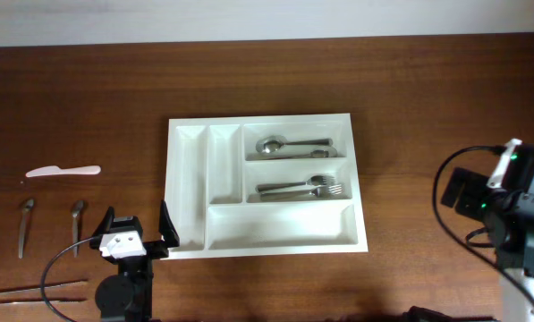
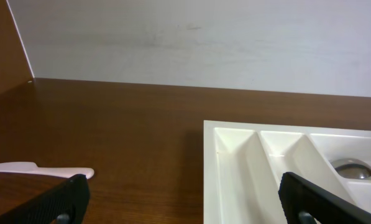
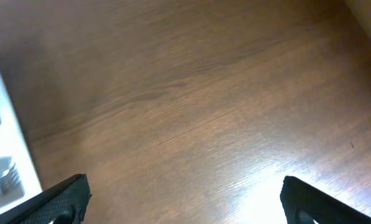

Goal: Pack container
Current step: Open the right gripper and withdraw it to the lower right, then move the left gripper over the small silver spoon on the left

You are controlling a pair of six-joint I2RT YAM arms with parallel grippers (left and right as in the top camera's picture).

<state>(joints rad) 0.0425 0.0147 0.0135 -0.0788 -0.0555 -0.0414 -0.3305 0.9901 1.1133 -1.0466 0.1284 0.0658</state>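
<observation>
Dark brown wood is filling the overhead view, with a pale wall running along its far edge. The container [image 1: 188, 183] is sitting mid-table, with spoons and forks lying in two of its wide compartments. Loose pieces are lying to its left: a white knife [image 1: 63, 171] crosswise and two small spoons [image 1: 77, 215] with their long axes pointing away from the robot. The left gripper [image 1: 135, 228] is hovering just right of those spoons, beside the container's near-left corner, with its jaws standing wide. I judge this arm the nearer one, since the right arm is waiting well apart beyond the container's other side.

Through the left wrist, the camera is looking low and level across the table, with the knife showing ahead-left and the container's rim ahead-right.

Through the right wrist, the right gripper [image 3: 185, 199] is tilting down over bare wood, jaws spread wide and holding nothing, with only the container's edge showing at the left.
</observation>
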